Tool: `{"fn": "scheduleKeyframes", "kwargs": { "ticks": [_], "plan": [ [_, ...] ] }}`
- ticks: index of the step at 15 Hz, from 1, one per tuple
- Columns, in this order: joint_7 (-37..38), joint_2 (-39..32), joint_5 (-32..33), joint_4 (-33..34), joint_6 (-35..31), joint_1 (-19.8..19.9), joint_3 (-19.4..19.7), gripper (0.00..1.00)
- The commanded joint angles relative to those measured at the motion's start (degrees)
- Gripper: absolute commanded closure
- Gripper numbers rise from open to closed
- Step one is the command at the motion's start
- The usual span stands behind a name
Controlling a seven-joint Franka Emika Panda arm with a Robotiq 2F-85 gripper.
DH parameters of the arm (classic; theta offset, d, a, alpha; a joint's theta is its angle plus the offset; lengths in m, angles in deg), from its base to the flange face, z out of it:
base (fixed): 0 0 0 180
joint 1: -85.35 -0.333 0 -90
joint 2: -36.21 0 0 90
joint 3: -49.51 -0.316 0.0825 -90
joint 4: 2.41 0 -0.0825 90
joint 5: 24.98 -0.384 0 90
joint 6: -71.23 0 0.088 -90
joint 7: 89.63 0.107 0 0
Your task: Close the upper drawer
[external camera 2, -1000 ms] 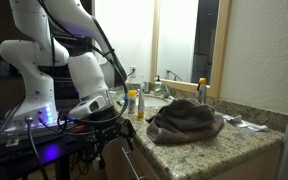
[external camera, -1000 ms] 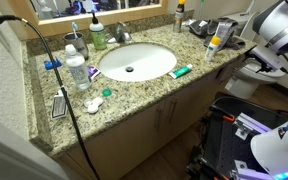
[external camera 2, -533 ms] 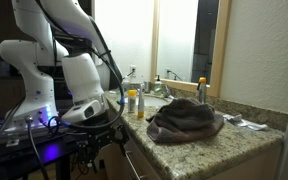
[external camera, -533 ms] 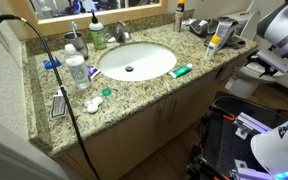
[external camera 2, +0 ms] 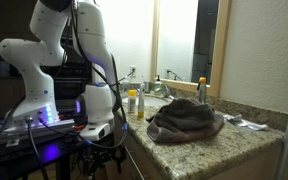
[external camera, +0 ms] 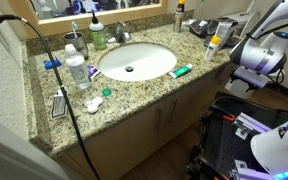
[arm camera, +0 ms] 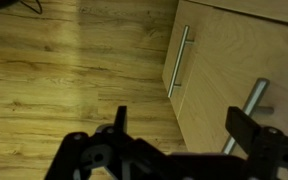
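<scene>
The upper drawer does not clearly show; in an exterior view the arm's white wrist (external camera: 258, 54) covers the right end of the vanity, where its front would be. My gripper (arm camera: 184, 118) is open and empty, with its dark fingers spread wide. In the wrist view it hangs low over the wood floor, facing the tan cabinet doors (arm camera: 234, 50) and their metal bar handles (arm camera: 178, 62). In an exterior view the gripper (external camera 2: 105, 152) hangs beside the vanity's front, below counter height.
The granite counter (external camera: 134, 95) holds a white sink (external camera: 136, 62), bottles (external camera: 76, 70), a toothpaste tube (external camera: 181, 71) and a black cable (external camera: 64, 85). A grey towel (external camera 2: 184, 120) lies on the counter. A dark equipment cart (external camera: 246, 130) stands close to the vanity.
The arm has swung down and in toward the vanity front. The wrist now hangs lower and covers the counter's end. The items on the counter have not moved.
</scene>
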Motion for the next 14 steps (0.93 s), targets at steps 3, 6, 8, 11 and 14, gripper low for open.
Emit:
{"fn": "scheduleKeyframes", "kwargs": {
  "ticks": [3, 6, 8, 11, 14],
  "plan": [
    [6.53, 13.21, 12.83, -2.22, 5.40, 18.38, -10.17, 0.00],
    [6.14, 11.83, 12.45, -0.04, 6.76, 11.81, -5.35, 0.00],
    [4.44, 11.25, 13.02, -2.11, 6.64, 9.80, -4.44, 0.00],
    [-0.84, 20.30, 17.64, -6.83, 12.90, 24.55, -14.49, 0.00],
    [-8.37, 20.44, 12.93, -4.45, 15.04, 35.78, -26.24, 0.00]
  ]
}}
